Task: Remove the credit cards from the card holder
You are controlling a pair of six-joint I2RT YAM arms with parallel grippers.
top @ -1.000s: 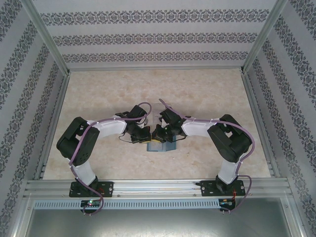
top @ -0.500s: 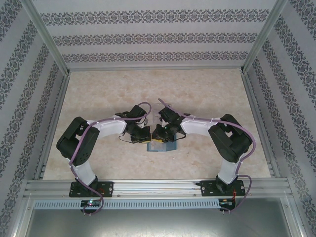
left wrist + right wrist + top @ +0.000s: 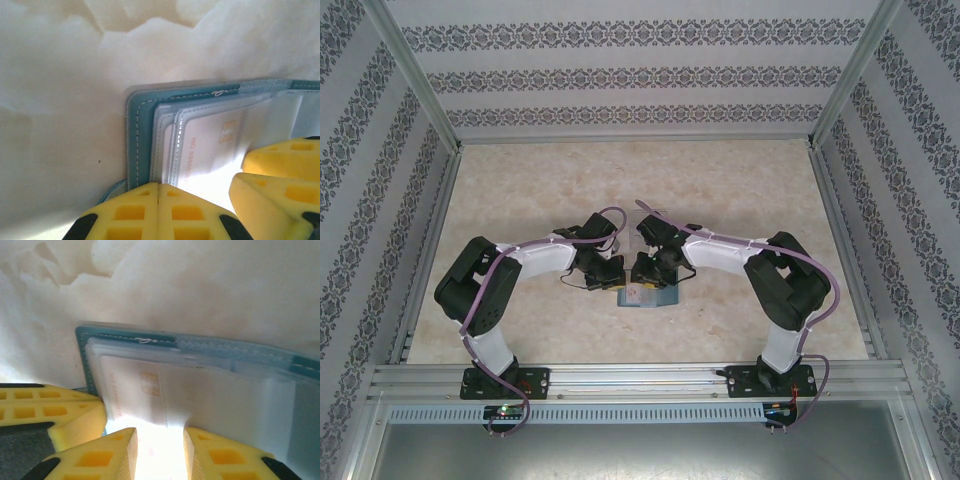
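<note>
The holder (image 3: 125, 337) lies open on the table (image 3: 60, 100), and I have my left gripper down at its left edge and my right over its middle. My left gripper (image 3: 158, 200) is fully closed, fingers pressed together at the left edge of the holder. It looks to be pinning the cover down, though I cannot tell whether any of it is nipped between them. My right gripper (image 3: 159, 450) stands just beside it with its jaws parted a little. Part of a pale card (image 3: 135, 390), tucked in the holder's clear sleeve, runs into that gap, and neither pad seems to bite it. My worry is that if I close too shallow, the pads will slide off the glossy card, or catch the sleeve with it and drag the whole holder. If the left eases off, the holder may lift with the card. The card carries an orange chip-shaped mark (image 3: 227, 132) and a line of faint orange print along its side, too blurred to read. No brand shows.
</note>
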